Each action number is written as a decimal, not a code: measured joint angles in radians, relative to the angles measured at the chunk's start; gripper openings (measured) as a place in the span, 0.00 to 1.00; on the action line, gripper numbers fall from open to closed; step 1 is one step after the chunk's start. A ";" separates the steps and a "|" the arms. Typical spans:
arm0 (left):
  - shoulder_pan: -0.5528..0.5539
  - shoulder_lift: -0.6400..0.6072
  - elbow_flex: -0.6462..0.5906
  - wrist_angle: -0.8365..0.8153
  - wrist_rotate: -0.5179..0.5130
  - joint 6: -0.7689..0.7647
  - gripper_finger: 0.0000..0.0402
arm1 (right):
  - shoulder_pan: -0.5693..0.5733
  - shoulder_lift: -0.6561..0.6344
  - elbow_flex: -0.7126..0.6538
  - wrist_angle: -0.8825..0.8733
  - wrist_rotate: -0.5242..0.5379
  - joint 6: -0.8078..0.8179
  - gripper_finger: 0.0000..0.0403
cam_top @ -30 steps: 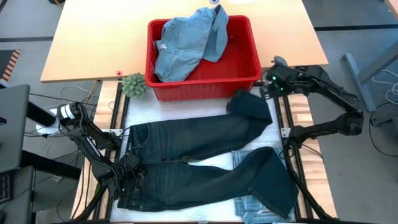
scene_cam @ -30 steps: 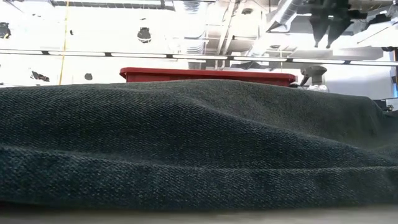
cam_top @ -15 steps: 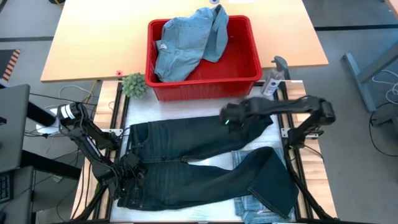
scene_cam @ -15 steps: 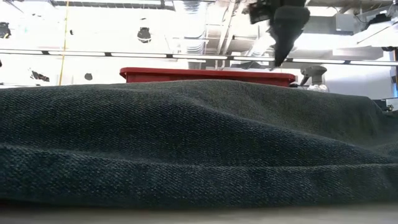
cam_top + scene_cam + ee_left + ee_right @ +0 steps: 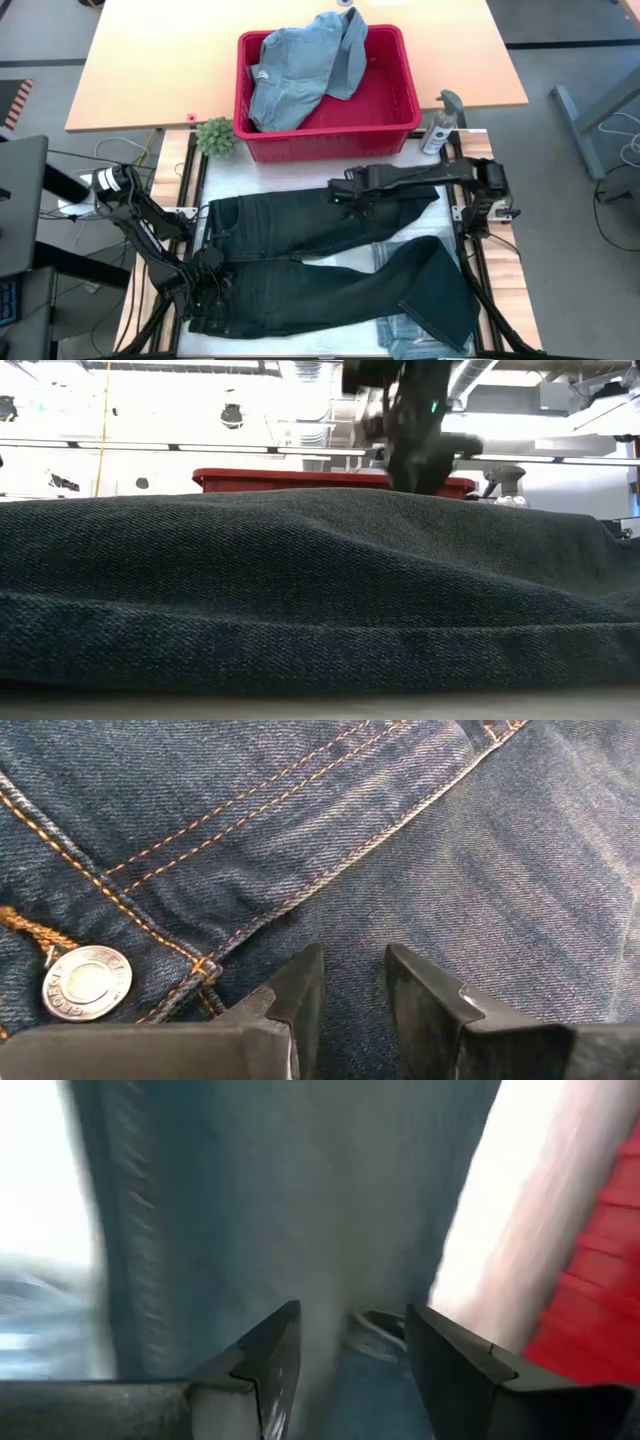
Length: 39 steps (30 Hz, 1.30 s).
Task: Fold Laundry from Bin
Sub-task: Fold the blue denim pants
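Dark jeans are spread beneath parted right gripper jaws; left gripper jaws, narrowly parted, press the waistband.

The table is seen at a slant from above in the high view. A level look across the tabletop is given by the low view, set very close against the dark trousers, with the red bin behind; both are shared with the high view. Denim is seen at close range past each arm's fingers in the wrist views.
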 joint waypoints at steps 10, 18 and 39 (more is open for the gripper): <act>0.000 0.000 0.000 0.000 -0.001 0.000 0.25 | -0.134 0.120 0.000 -0.143 0.007 -0.183 0.50; 0.000 0.000 0.000 -0.004 -0.004 0.008 0.25 | -0.173 0.200 0.002 -0.254 0.125 -0.187 0.28; 0.002 0.000 0.001 -0.037 -0.037 -0.032 0.25 | -0.190 0.114 0.382 -0.226 -0.077 -0.262 0.48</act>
